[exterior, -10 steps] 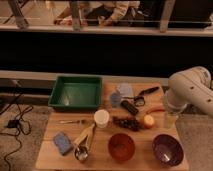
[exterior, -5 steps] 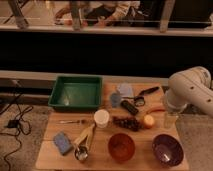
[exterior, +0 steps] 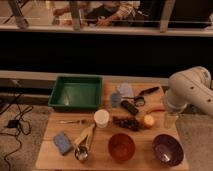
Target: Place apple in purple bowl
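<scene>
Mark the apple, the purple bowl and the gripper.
apple [exterior: 148, 121]: camera view, middle of fruit.
purple bowl [exterior: 167, 149]: camera view, bare inner wall.
gripper [exterior: 170, 119]: camera view, between the jaws, just right of the apple.

We see a green tray [exterior: 75, 92] at the back left of the wooden table [exterior: 100, 158], a white cup [exterior: 101, 118] just in front of it, a dark grape bunch [exterior: 125, 123] beside the cup, an orange bowl [exterior: 121, 146] near the front edge, and a blue sponge [exterior: 63, 142] at front left.

We are seeing a matt wooden table [exterior: 45, 157], a glossy purple bowl [exterior: 167, 149], and smooth pale casing on the gripper [exterior: 171, 119] at right.
</scene>
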